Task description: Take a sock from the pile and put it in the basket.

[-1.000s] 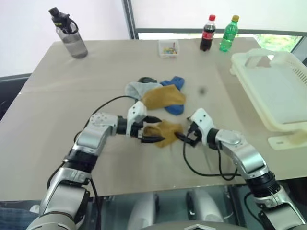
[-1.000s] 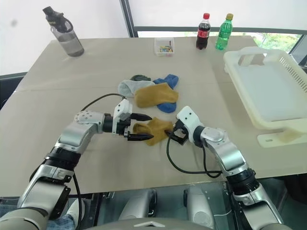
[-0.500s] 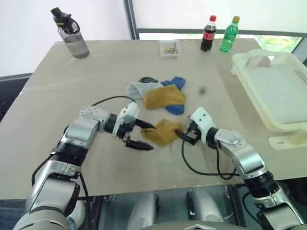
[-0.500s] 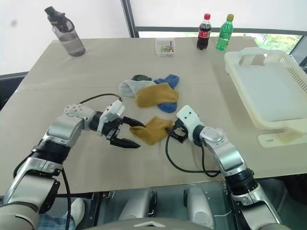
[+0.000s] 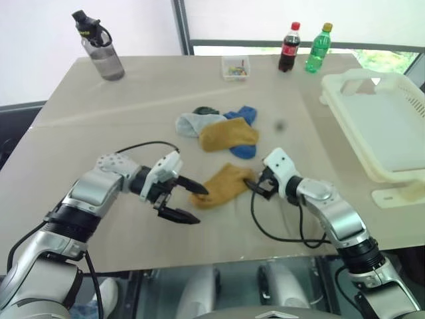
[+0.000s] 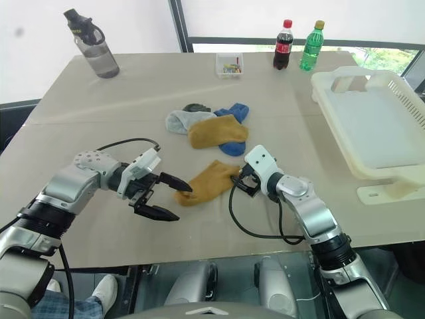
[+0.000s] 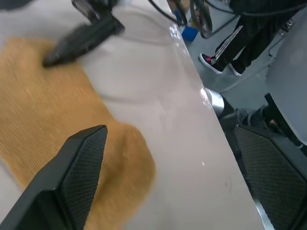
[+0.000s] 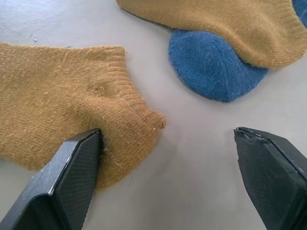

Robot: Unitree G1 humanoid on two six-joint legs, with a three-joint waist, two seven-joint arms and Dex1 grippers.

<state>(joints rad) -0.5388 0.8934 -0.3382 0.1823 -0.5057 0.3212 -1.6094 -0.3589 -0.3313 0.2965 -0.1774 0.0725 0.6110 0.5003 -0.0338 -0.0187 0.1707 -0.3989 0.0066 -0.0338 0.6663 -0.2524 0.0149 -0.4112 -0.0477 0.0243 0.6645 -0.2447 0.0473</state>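
Now the left gripper [image 5: 182,199] has drawn back from the mustard sock [image 5: 222,185], jaws wide and empty. The right gripper [image 5: 255,189] stays at the sock's edge, wide open, holding nothing. Beyond it lies the pile [image 5: 219,131]; the basket [image 5: 378,119] stands right. No label is readable on the cola bottle [image 5: 287,46].
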